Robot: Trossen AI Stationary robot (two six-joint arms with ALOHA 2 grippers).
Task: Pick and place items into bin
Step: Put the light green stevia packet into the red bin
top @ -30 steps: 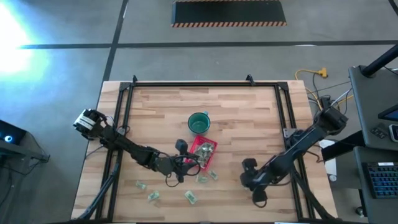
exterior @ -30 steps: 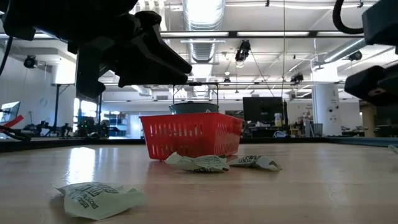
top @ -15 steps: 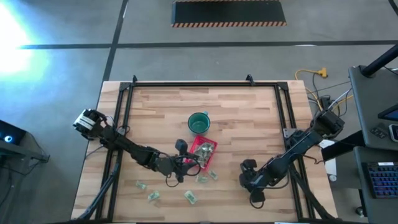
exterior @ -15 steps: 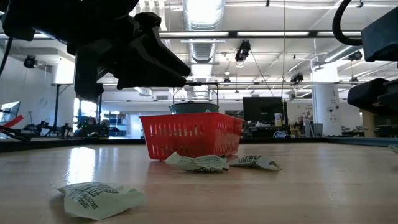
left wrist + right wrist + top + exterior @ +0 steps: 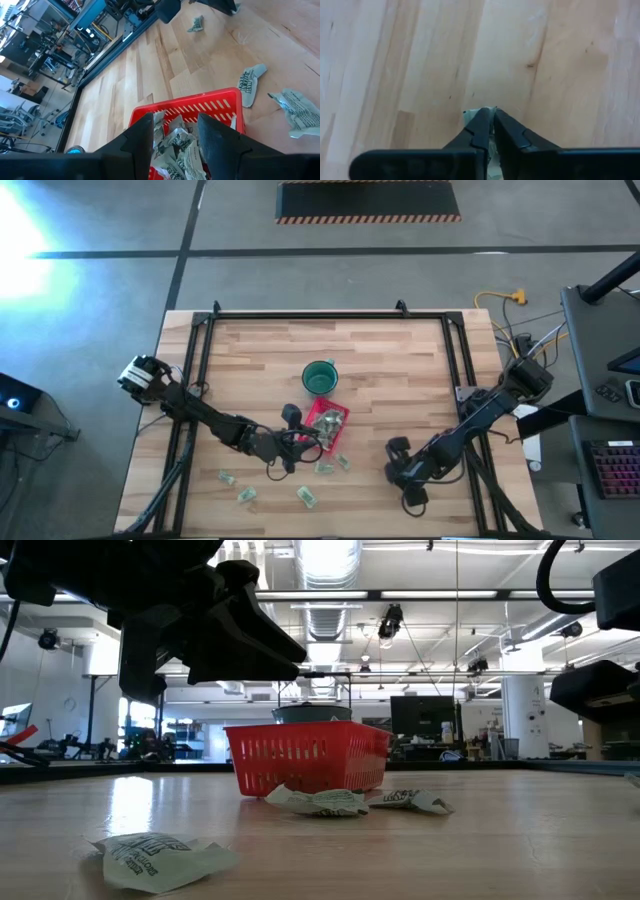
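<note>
The red bin [image 5: 328,423] stands mid-table with several pale green-and-white items [image 5: 175,145] inside it. My left gripper [image 5: 175,131] hovers open over the bin's near-left side, holding nothing. More items lie on the wood: two just in front of the bin [image 5: 333,465] and three toward the near left [image 5: 245,495]. My right gripper [image 5: 490,111] points down at the table's near right [image 5: 408,485], shut on an item [image 5: 468,116]. My right gripper comes from above, pointing down, with its two fingers closed together on an item. Only a pale scrap of the wrapper [image 5: 469,115] shows beside the fingertips and in the slit between them. The fingers hide the rest of it.
A round dark-green cup [image 5: 319,377] stands just beyond the bin. Black frame rails [image 5: 205,360] run along the table's left, right and far sides. Bare wood lies between the bin and my right gripper.
My right arm has come down a little over its spot at the near right.
</note>
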